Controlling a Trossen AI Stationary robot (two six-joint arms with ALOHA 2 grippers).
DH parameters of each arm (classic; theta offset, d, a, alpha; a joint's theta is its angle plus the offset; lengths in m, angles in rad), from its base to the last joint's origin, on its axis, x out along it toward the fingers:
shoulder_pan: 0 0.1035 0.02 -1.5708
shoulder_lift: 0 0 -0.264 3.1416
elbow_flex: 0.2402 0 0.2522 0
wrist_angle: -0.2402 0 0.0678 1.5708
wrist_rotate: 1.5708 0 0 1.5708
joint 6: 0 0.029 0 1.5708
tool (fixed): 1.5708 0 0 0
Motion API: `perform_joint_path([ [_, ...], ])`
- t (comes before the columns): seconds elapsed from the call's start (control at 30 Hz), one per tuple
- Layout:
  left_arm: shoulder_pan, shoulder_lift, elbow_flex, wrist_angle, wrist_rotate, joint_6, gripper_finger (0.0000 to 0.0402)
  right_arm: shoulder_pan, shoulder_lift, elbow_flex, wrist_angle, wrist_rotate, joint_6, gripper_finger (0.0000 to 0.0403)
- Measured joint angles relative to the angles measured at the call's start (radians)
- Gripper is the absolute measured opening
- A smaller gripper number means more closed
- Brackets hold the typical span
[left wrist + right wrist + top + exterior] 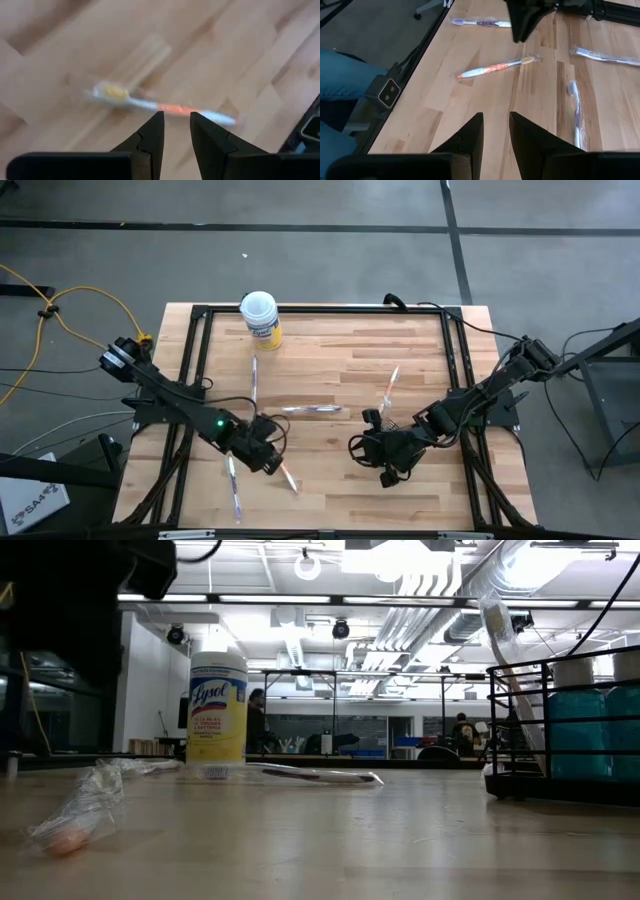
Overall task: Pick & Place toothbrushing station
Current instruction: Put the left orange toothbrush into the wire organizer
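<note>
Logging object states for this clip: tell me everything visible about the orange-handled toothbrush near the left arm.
The orange-handled toothbrush is white with an orange grip and yellowish bristle head, sealed in a clear crinkly wrapper. It lies flat on the wooden table, diagonally, touching nothing else. The left end effector hovers above it, fingers apart, not gripping.

Wooden table [340,480], Lysol canister [260,318], wrapped toothbrushes [311,409] scattered flat
</note>
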Motion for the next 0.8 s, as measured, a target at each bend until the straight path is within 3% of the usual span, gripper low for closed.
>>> perform_joint_path([
  [0.2,0.003,0.02,0.0,0.098,0.084,-0.018,0.009,0.0,0.0,0.0,-0.003,-0.002,-0.009,0.0086],
  [0.33,0.016,0.018,-0.001,0.109,0.081,-0.108,0.009,0.0,0.0,0.0,-0.011,-0.003,-0.013,0.0086],
  [0.57,0.016,0.017,-0.001,0.093,0.051,-0.083,0.009,0.0,0.0,0.0,-0.019,-0.008,-0.038,0.0086],
  [0.67,0.016,0.017,-0.001,0.092,0.057,0.066,0.009,0.0,0.0,0.0,-0.025,-0.01,-0.038,0.0086],
  [0.8,0.008,0.017,-0.001,0.091,0.062,0.434,0.009,0.0,0.0,0.0,-0.029,-0.01,-0.038,0.0086],
])
